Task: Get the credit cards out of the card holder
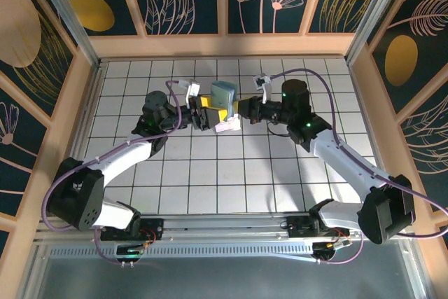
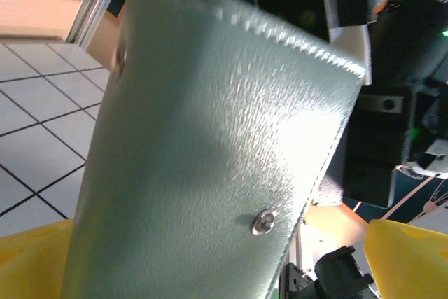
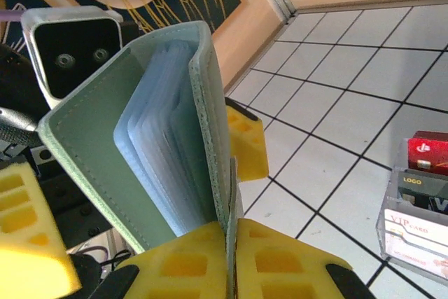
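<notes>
a: item, card holder (image 1: 224, 93). location?
b: raised above the tiled bench (image 1: 210, 173), between both arms, opened in a v, clear sleeves (image 3: 157, 166) showing.
a: right end effector (image 3: 231, 260)?
b: its yellow foam faces were clamped tight on one flap's lower edge.
a: left end effector (image 1: 204, 113)?
b: pads (image 2: 31, 264) sat spread either side of the holder; grip could not be told.
a: credit cards (image 3: 420, 232)?
b: stood in a clear stand (image 3: 382, 225) on the bench, apart from the holder.

Right pincer (image 3: 231, 243) apparently pinches one flap of the open card holder (image 3: 91, 166).
</notes>
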`<action>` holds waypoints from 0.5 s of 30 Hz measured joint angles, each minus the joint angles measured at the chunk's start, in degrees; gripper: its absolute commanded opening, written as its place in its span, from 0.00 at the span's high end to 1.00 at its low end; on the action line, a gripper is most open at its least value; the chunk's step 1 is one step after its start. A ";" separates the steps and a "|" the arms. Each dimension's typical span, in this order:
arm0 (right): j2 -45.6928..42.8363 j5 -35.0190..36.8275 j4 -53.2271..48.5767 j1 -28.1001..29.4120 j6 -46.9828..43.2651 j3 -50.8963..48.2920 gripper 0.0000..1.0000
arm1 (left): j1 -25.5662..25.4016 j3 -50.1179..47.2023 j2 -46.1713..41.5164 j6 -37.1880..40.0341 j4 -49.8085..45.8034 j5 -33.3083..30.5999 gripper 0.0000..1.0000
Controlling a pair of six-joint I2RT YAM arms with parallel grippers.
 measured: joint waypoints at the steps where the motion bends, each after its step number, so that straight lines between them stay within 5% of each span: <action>1: 0.09 0.55 -0.57 0.20 0.22 0.42 1.00 | 0.00 0.04 0.33 0.00 -0.39 -0.15 0.01; 15: 2.14 7.54 -8.13 1.25 1.90 4.57 1.00 | 0.00 0.81 1.49 0.66 -2.93 -2.60 0.02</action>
